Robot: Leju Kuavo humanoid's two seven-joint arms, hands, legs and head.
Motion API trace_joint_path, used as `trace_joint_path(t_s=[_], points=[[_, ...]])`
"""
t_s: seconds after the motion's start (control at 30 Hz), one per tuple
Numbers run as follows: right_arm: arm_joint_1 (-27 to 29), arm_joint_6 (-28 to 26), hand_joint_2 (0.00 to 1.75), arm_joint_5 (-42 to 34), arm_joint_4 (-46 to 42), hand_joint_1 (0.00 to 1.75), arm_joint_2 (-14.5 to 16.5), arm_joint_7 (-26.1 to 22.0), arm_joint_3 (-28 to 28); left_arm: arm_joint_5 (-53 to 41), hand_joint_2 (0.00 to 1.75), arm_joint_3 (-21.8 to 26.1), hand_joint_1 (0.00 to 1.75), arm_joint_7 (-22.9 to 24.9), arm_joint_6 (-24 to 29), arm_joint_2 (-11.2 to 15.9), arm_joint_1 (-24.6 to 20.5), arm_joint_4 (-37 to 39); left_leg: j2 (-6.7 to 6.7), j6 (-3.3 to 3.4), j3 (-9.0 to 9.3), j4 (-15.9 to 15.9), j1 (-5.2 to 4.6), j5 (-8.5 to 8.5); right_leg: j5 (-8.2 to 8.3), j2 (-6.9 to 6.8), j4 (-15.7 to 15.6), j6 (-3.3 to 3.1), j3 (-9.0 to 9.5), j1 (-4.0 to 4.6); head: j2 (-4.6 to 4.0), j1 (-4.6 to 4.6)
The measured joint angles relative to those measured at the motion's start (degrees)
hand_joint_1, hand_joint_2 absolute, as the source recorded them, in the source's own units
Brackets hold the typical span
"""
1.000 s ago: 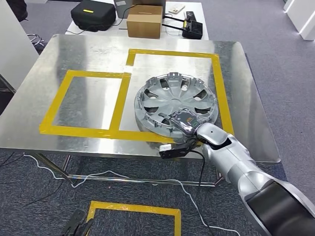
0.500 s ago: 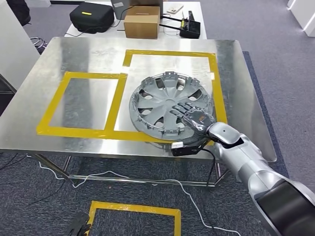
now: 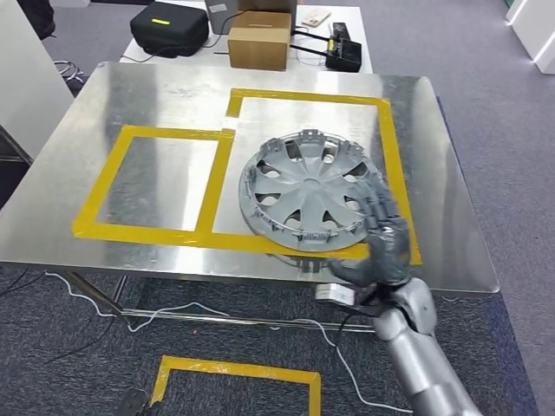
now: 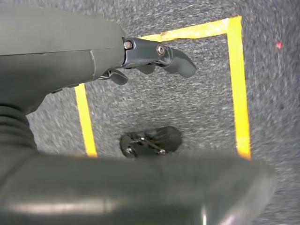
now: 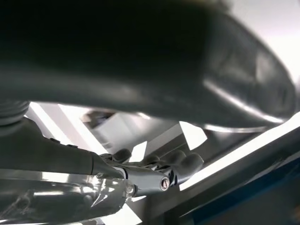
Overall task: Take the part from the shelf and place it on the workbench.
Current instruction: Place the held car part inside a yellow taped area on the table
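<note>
A grey carpeted floor (image 3: 504,113) runs all around the shiny metal counter (image 3: 164,95), which bears two rectangles of yellow tape (image 3: 216,178). On the carpet in front of it lies another yellow tape outline (image 3: 238,370), with white cables (image 3: 196,308) trailing under the counter. Beyond stands a white table (image 3: 356,26) carrying a cardboard box (image 3: 258,41), a black case (image 3: 169,28) and a small black device (image 3: 345,54). A white panel (image 3: 22,82) stands at the left.

No text, label, brand, number or sign is legible anywhere.
</note>
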Motion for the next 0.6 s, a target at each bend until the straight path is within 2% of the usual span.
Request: trace_joint_path(t_s=[0.03, 0.07, 0.13, 0.17, 0.2, 0.23, 0.3, 0.33, 0.37, 0.4, 0.47, 0.5, 0.53, 0.6], points=[[4.29, 0.0, 0.0, -5.21, -6.14, 0.0, 0.53, -0.2, -2.96, 0.67, 0.0, 0.41, 0.0, -0.95, -0.1, -0.11, 0.3, 0.0, -0.21, 0.31, 0.14, -0.08, 0.1, -0.05, -1.33, -0.12, 1.52, 0.27, -0.54, -0.01, 0.0, 0.22], [8.44, 0.01, 0.0, -10.38, -11.83, 0.0, 1.06, -0.33, -5.9, 1.43, 0.0, 0.89, 0.0, -1.93, -0.18, -0.18, 0.59, 0.0, -0.3, 0.52, 0.25, -0.12, 0.12, -0.13, -3.19, -0.08, 4.31, 0.47, -1.65, -0.01, 0.0, 0.42], [16.78, 0.05, 0.0, -19.7, -21.7, 0.0, 2.42, -0.52, -12.33, 3.05, 0.0, 2.12, 0.0, -3.64, -0.25, -0.35, 0.92, 0.0, -0.32, 0.88, 0.39, -0.1, -0.03, -0.34, -7.05, 0.03, 11.87, 0.7, -5.17, 0.0, 0.0, 0.63], [20.71, 0.11, 0.0, -23.03, -25.54, 0.0, 3.07, -0.57, -15.7, 3.76, 0.0, 2.81, 0.0, -4.22, -0.26, -0.46, 1.02, 0.0, -0.32, 1.0, 0.49, -0.09, -0.14, -0.45, -7.95, 0.06, 14.62, 0.73, -6.53, 0.0, 0.0, 0.64], [24.11, 0.18, 0.0, -25.24, -28.6, 0.0, 3.64, -0.61, -18.87, 4.31, 0.0, 3.45, 0.0, -4.56, -0.28, -0.57, 1.09, 0.0, -0.28, 1.08, 0.63, -0.08, -0.25, -0.6, -7.69, 0.07, 15.38, 0.68, -6.99, 0.0, 0.0, 0.66], [26.86, 0.23, 0.0, -26.47, -31.07, 0.0, 4.06, -0.63, -21.7, 4.66, 0.0, 4.0, 0.0, -4.74, -0.3, -0.66, 1.12, 0.0, -0.18, 1.07, 0.83, -0.07, -0.35, -0.74, -6.38, 0.07, 13.87, 0.57, -6.33, 0.01, 0.0, 0.67], [30.28, 0.29, 0.0, -27.36, -34.58, 0.0, 4.73, -0.64, -25.92, 5.02, 0.0, 4.83, 0.0, -4.93, -0.34, -0.83, 1.02, 0.0, 0.18, 0.86, 1.3, -0.05, -0.5, -0.97, -2.56, 0.06, 6.25, 0.25, -2.47, 0.04, 0.0, 0.68], [31.23, 0.43, 0.0, -27.49, -35.61, 0.0, 5.14, -0.64, -27.63, 5.2, 0.0, 5.18, 0.0, -5.01, -0.36, -0.89, 0.91, 0.0, 0.33, 0.67, 1.5, 0.01, -0.61, -1.07, -1.09, 0.08, 2.77, 0.01, -0.59, 0.09, 0.0, 0.67], [31.84, 0.88, 0.0, -27.45, -36.12, 0.0, 5.77, -0.64, -29.44, 5.49, 0.0, 5.54, 0.0, -5.07, -0.36, -0.95, 0.8, 0.0, 0.44, 0.45, 1.63, 0.07, -0.7, -1.09, -0.24, 0.13, 0.58, -0.23, 0.62, 0.15, 0.0, 0.63], [32.15, 1.76, 0.0, -27.21, -36.19, 0.0, 6.52, -0.64, -31.65, 5.82, 0.0, 5.91, 0.0, -5.1, -0.34, -1.01, 0.73, 0.0, 0.46, 0.18, 1.69, 0.07, -0.77, -1.06, 0.08, 0.19, -0.3, -0.48, 1.1, 0.23, 0.0, 0.62], [32.21, 4.52, 0.0, -26.29, -35.22, 0.0, 8.41, -0.64, -37.07, 6.48, 0.0, 6.68, 0.0, -5.1, -0.23, -1.09, 0.71, 0.0, 0.5, -0.41, 1.7, -0.05, -0.74, -0.89, 0.53, 0.24, -0.36, -1.15, 0.97, 0.25, 0.0, 0.59], [32.11, 5.74, 0.0, -25.9, -34.45, 0.0, 9.31, -0.64, -40.02, 6.67, 0.0, 7.05, 0.0, -5.1, -0.15, -1.12, 0.75, 0.0, 0.52, -0.69, 1.59, 0.11, -0.73, -1.33, 0.78, 0.18, -0.5, -1.51, 0.86, 0.15, 0.0, 0.6], [31.99, 6.61, 0.44, -25.61, -33.56, 0.0, 10.14, -0.64, -42.79, 6.82, 0.0, 7.38, 0.0, -5.1, -0.05, -1.16, 0.8, 0.0, 0.54, -0.97, 1.2, 1.09, -0.71, -2.53, 1.09, 0.07, -0.67, -1.87, 0.69, 0.01, 0.0, 0.51], [31.87, 7.26, 1.31, -25.24, -31.82, 0.0, 11.32, -0.64, -47.11, 6.96, 0.0, 7.94, 0.0, -5.09, 0.08, -1.27, 0.86, 0.0, 0.58, -1.4, -0.71, 6.34, -0.64, -6.99, 1.73, -0.1, -0.82, -2.29, 0.02, -0.17, 0.0, 0.35]])
